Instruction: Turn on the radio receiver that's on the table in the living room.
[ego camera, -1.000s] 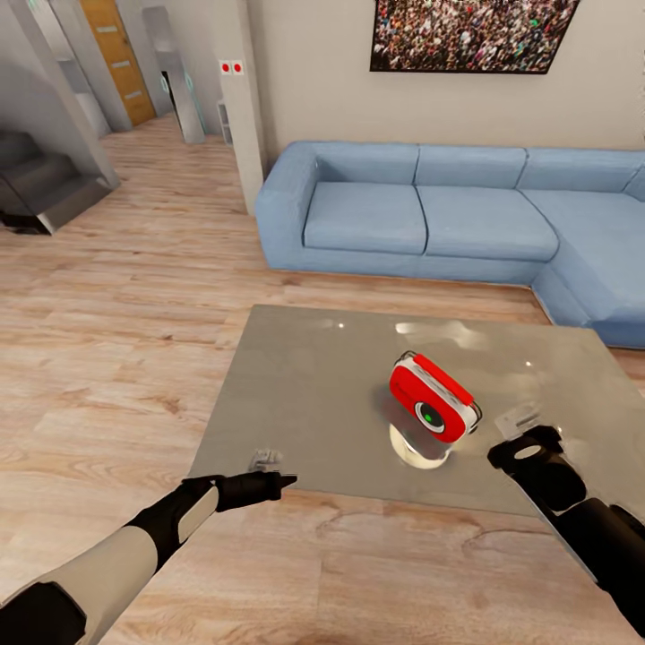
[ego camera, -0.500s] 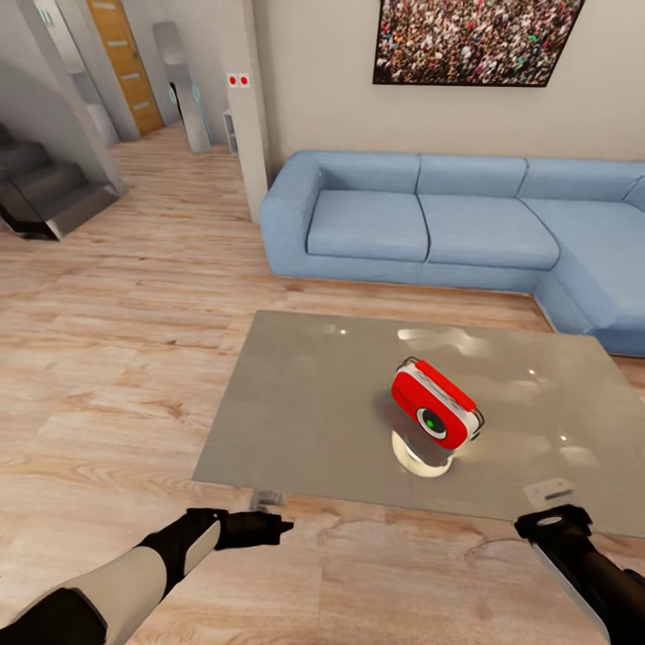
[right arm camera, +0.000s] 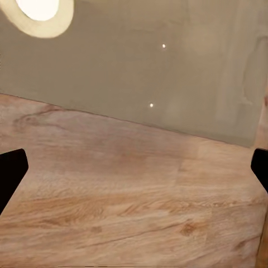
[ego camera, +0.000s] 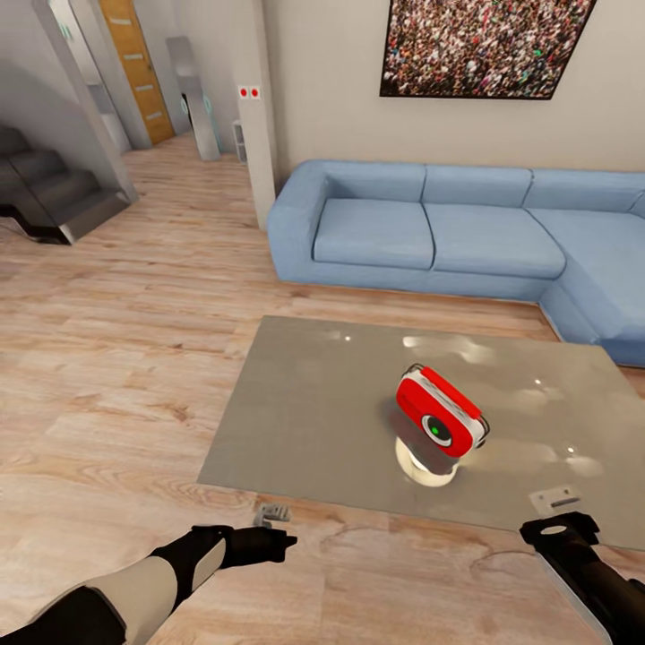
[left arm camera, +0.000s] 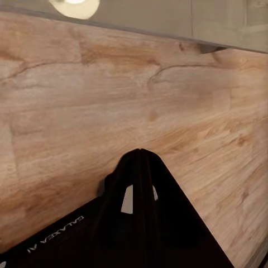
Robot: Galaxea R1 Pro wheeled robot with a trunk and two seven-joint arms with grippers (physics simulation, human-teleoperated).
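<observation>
We stand at the near edge of the bench (ego camera: 305,412) in the living room, the red radio (ego camera: 441,423) upright near its middle, dial facing us. Left fingers (left arm camera: 139,167) pinched shut, right fingers (right arm camera: 11,170) spread wide, both over the floor (ego camera: 116,376). Reaching for the dial looks next, likely with the right arm.

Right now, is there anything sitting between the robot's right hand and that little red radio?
Nothing visible does. The right gripper hangs over the wood floor just off the near edge of the table. Between it and the radio receiver there is only bare glossy tabletop with reflections of light. The gripper's fingers are spread wide apart.
</observation>
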